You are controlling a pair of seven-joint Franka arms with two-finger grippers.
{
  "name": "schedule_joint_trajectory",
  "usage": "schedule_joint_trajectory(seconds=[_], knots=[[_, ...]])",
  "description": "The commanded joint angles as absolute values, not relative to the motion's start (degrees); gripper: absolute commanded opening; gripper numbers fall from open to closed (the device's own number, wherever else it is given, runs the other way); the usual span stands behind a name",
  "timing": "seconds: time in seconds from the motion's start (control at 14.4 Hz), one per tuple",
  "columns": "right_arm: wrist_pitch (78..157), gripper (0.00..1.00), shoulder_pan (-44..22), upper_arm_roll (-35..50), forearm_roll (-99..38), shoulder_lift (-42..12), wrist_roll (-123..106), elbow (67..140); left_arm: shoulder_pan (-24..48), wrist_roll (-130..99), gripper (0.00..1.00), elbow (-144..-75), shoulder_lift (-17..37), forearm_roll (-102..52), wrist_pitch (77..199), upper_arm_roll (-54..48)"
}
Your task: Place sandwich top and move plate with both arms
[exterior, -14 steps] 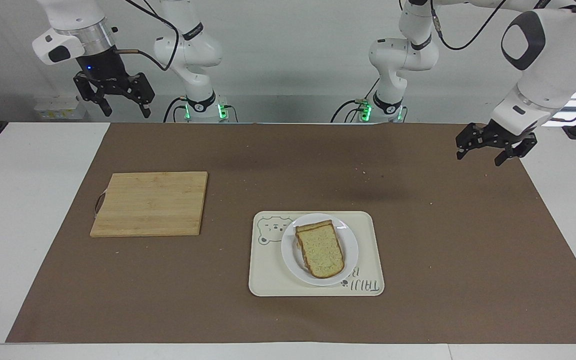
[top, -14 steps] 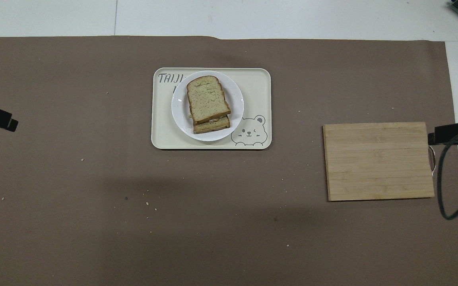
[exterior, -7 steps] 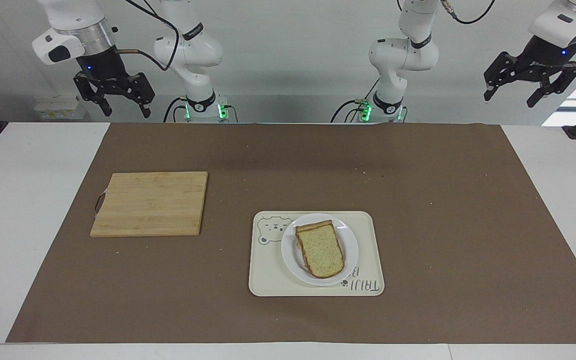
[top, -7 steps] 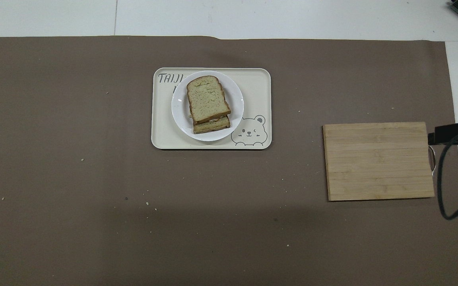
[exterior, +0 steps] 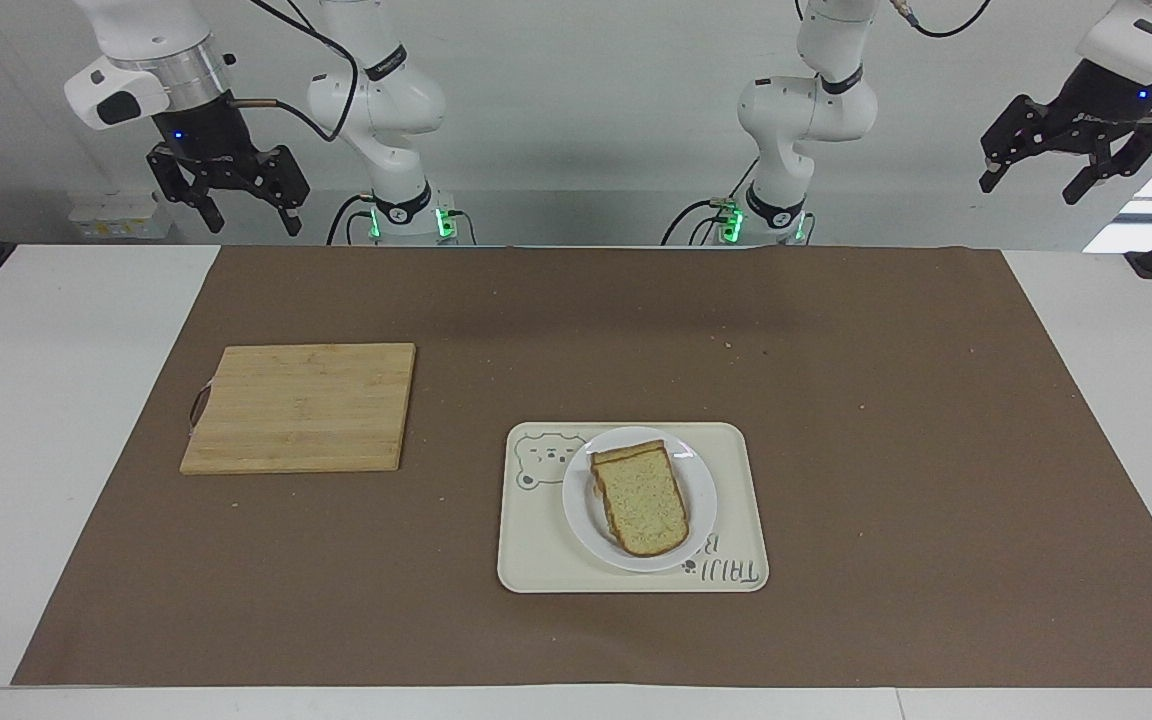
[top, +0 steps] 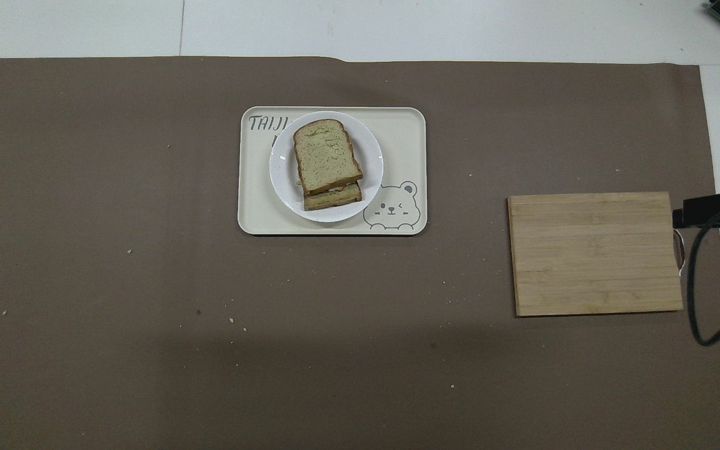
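Note:
The sandwich top (exterior: 642,505) lies on a lower bread slice on the white plate (exterior: 701,480), slightly askew, so the lower slice's edge shows nearer the robots. It also shows in the overhead view (top: 325,156) on the plate (top: 369,150). The plate sits on a cream tray (exterior: 536,540). My left gripper (exterior: 1031,188) hangs open and empty high over the left arm's end of the table. It is out of the overhead view. My right gripper (exterior: 251,222) hangs open and empty high over the right arm's end, with only its tip (top: 710,210) in the overhead view.
A wooden cutting board (exterior: 301,405) lies bare on the brown mat toward the right arm's end, nearer the robots than the tray (top: 407,137); it also shows in the overhead view (top: 594,253). Small crumbs dot the mat.
My left gripper has risen a little higher, from over the mat's edge to high over the table's end and left the overhead view. The right arm, bread and plate have not moved.

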State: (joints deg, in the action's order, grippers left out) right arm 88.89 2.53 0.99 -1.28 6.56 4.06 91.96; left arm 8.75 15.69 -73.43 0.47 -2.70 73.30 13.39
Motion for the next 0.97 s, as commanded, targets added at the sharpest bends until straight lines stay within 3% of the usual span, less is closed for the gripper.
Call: schedule_joint_trajectory(seconds=[0.0, 0.42, 0.9], knots=[[88.51, 1.0, 2.9, 1.05, -1.49, 7.12, 2.81, 92.02, 2.38, 16.35, 1.0, -75.59, -1.32, -2.37, 74.79, 7.67], [88.51, 1.0, 2.9, 1.05, -1.49, 7.12, 2.81, 92.02, -2.81, 16.44, 1.0, -75.67, -1.32, -2.11, 74.01, 2.56], [88.51, 1.0, 2.9, 1.05, -1.49, 7.12, 2.81, 92.02, -1.58, 15.65, 1.0, -75.85, -1.23, 0.0, 73.91, 2.46]])
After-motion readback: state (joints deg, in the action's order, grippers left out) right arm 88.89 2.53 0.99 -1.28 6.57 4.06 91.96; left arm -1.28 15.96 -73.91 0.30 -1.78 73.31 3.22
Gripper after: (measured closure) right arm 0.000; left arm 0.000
